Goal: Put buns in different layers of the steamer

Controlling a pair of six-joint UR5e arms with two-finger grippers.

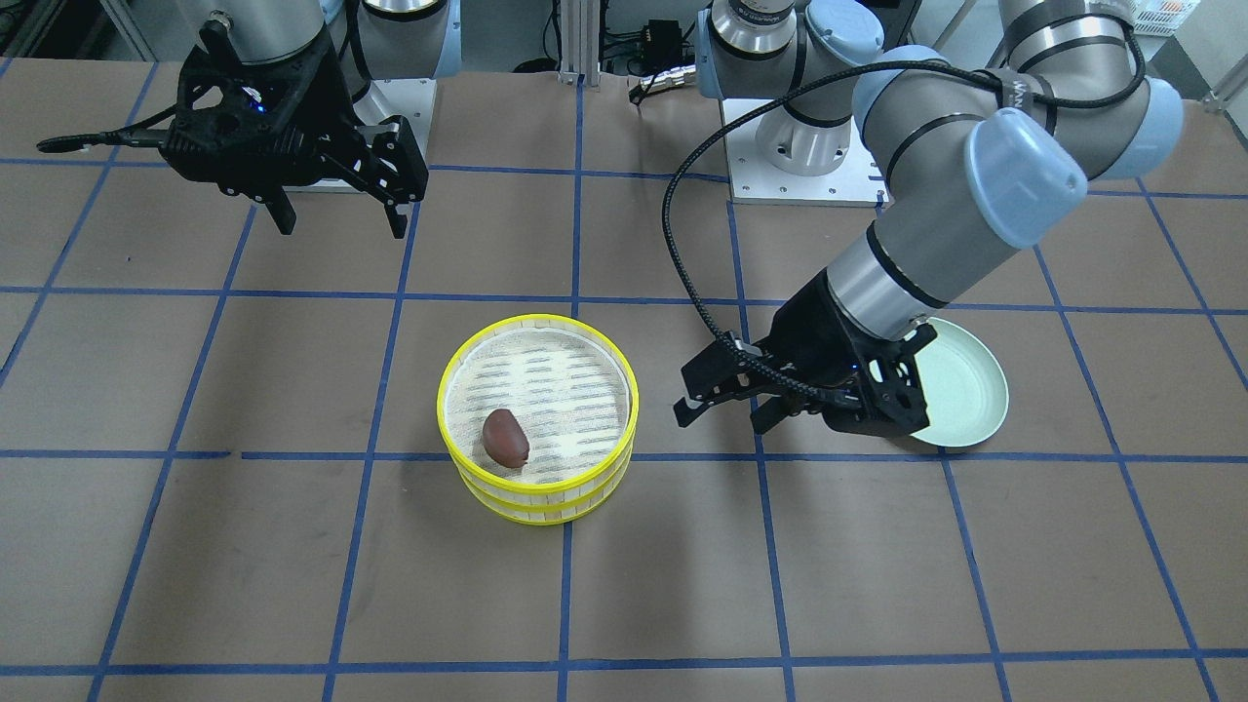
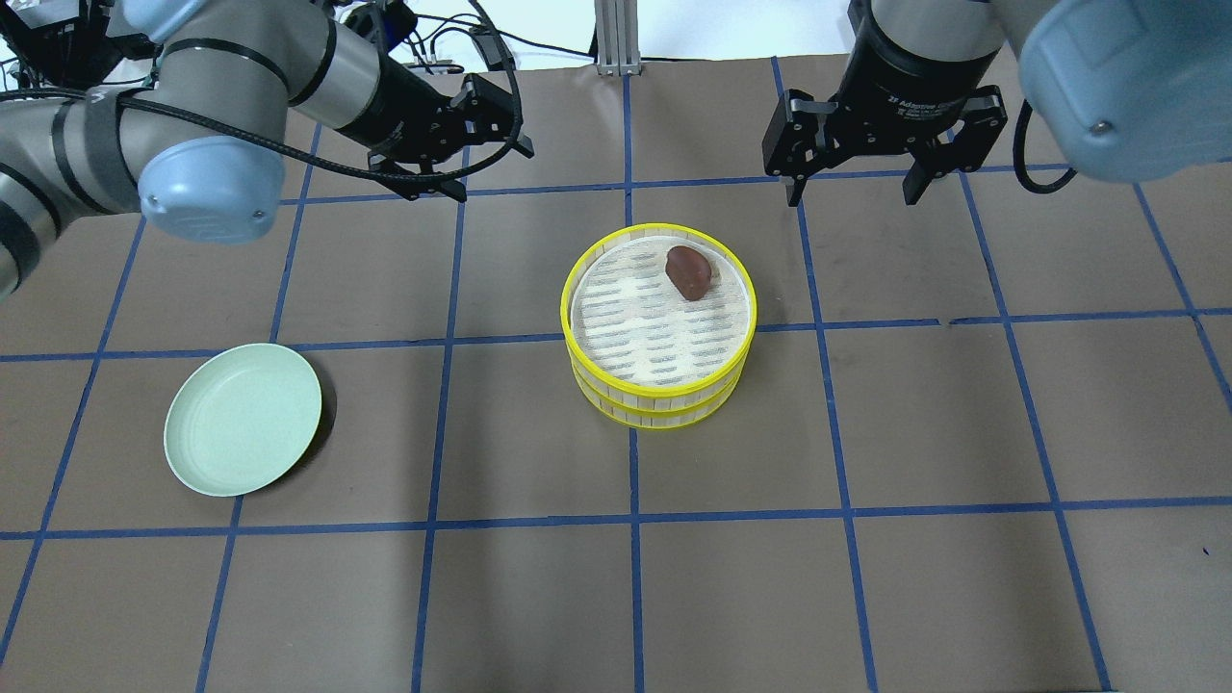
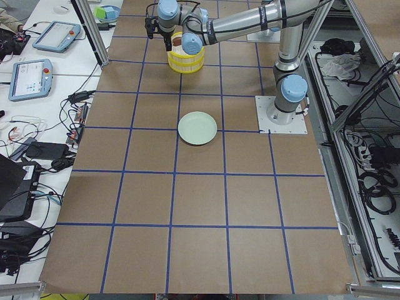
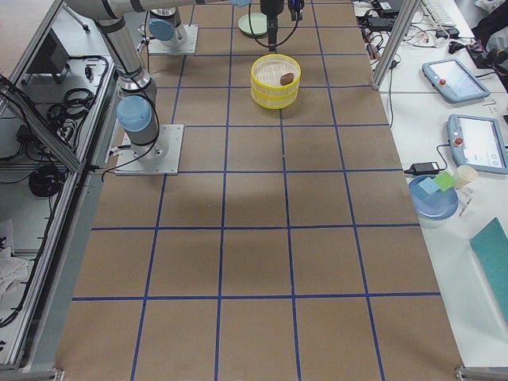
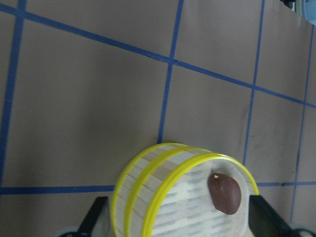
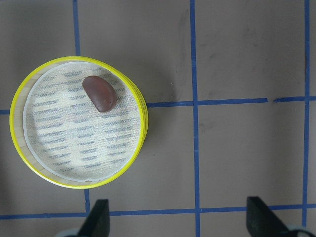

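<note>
Two yellow-rimmed steamer layers stand stacked mid-table, the top layer (image 2: 645, 337) on the lower layer (image 1: 546, 509). A dark reddish-brown bun (image 2: 688, 271) lies on the top layer's liner near its rim; it also shows in the front view (image 1: 505, 437) and the right wrist view (image 6: 99, 94). The pale cream-white bun is hidden or out of view. My left gripper (image 2: 491, 173) is open and empty, off to the stack's left. My right gripper (image 2: 852, 197) is open and empty, raised behind and to the right of the stack.
A pale green plate (image 2: 241, 419) lies empty on the left side of the table, partly under my left arm in the front view (image 1: 960, 395). Brown paper with blue tape lines covers the table.
</note>
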